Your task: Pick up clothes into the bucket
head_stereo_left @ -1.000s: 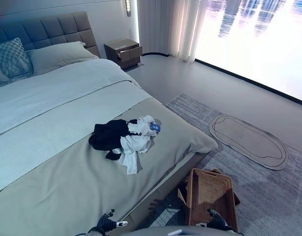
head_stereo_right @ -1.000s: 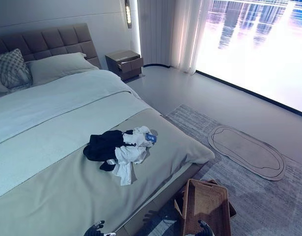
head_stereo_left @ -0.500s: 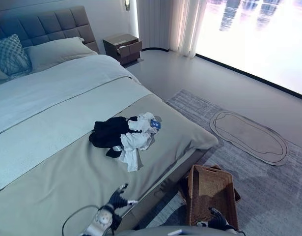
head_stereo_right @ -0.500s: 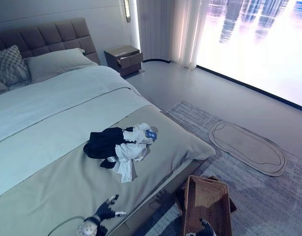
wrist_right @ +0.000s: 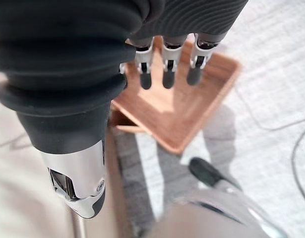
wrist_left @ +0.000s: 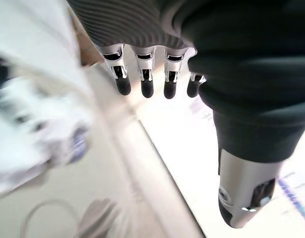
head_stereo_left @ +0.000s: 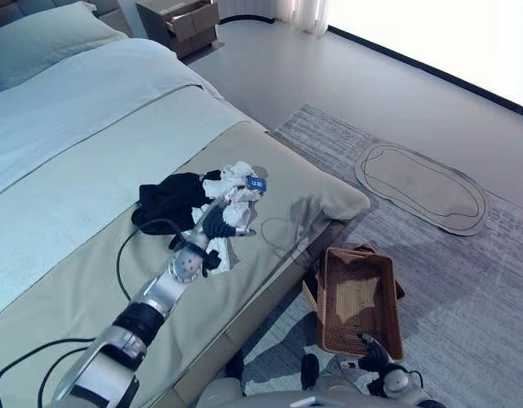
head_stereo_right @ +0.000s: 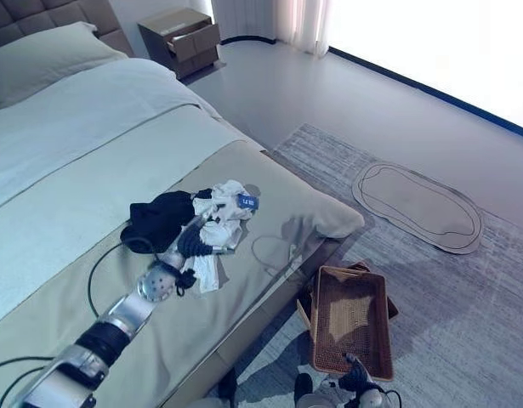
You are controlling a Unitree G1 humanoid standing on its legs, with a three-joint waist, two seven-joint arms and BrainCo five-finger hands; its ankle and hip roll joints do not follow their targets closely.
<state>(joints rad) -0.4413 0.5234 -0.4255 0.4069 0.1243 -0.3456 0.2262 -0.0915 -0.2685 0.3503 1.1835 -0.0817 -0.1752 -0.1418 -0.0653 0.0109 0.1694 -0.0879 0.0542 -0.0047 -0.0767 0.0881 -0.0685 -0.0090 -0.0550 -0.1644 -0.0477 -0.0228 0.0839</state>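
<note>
Left hand (head_stereo_left: 217, 223), fingers straight and apart, reaches over the bed (head_stereo_left: 91, 195) to the near edge of the clothes (head_stereo_left: 197, 197); pile lies beneath and beside the hand. Right hand (head_stereo_left: 373, 355) hangs relaxed over the bucket (head_stereo_left: 356, 299) on the floor.

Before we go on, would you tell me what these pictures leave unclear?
- Contact: in the left wrist view the clothes are blurred, so whether the left hand touches them is unclear.
- Pile make-up: in the eye views the left hand covers part of it.
</note>
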